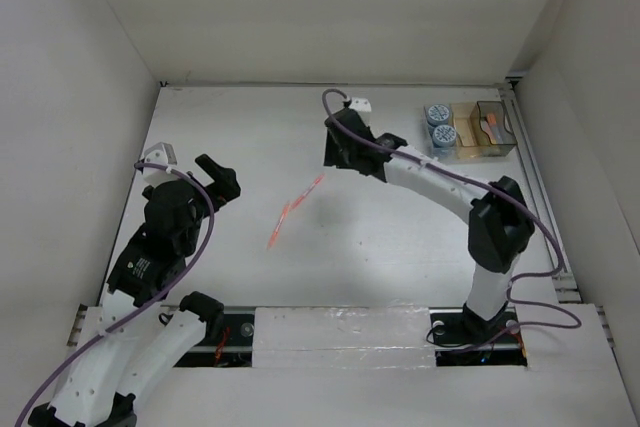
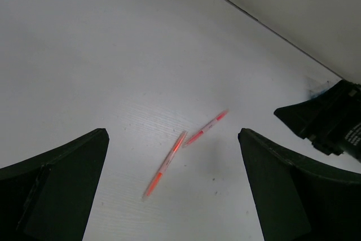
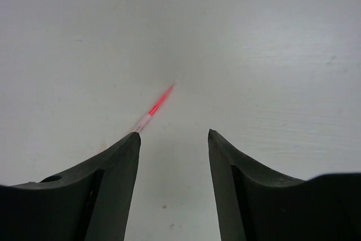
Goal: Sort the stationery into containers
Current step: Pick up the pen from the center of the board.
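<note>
Left gripper point(image 2: 172, 134) jaws wide apart, empty, left-centre of top view | right gripper point(image 3: 174, 135) jaws parted, empty, upper centre | upper orange pen point(image 1: 310, 189), lower orange pen point(image 1: 279, 229) mid-table point(image 1: 400, 247), tips near-touching | organiser point(image 1: 497, 152) upper right, two pots point(image 1: 437, 114) at its left end

White arm links point(image 1: 430, 179), black joints point(image 1: 498, 227), purple cables point(image 1: 210, 222), dark, possibly plastic jaws

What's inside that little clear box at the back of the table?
In the organiser, one end compartment holds two blue-and-white pots; the other holds something orange, probably pens. What the amber middle one holds cannot be made out.
</note>
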